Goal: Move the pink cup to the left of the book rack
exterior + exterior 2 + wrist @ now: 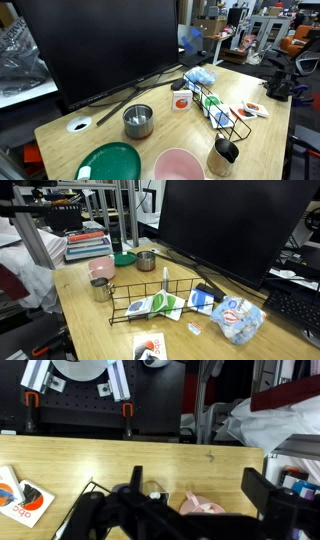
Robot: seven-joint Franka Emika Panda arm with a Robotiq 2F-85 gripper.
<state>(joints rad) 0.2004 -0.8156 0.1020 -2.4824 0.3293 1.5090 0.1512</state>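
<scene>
fig. the pink cup (178,165) stands at the table (60,135) edge, between the green plate (110,162) and the steel mug (222,155), just beside both. the rack (222,112) lies just past the mug. in the wrist view my gripper (195,478) hangs above the table, jaws spread wide and empty. the cup shows low between my fingers (137,478), partly hidden by my own frame. my arm appears at the left edge of the second exterior view.

hazards, as judged from here:
(a) the cup is wide and smooth-walled. a grip across its body may exceed my span. a pinch on the rim may slip or tip it.
(b) the gaps to mug and plate are small, so a finger lowered outside the wall may strike either and push it off the edge.
(c) my frame blocks much of the cup, so centring is uncertain.
(d) a low carry may catch the rack's upright dividers.
(e) the steel mug (182,98) stands near one end of the rack and the pot (138,120) a little further off, so room for setting down there may be tight. i cannot tell from these views which side counts as left.
</scene>
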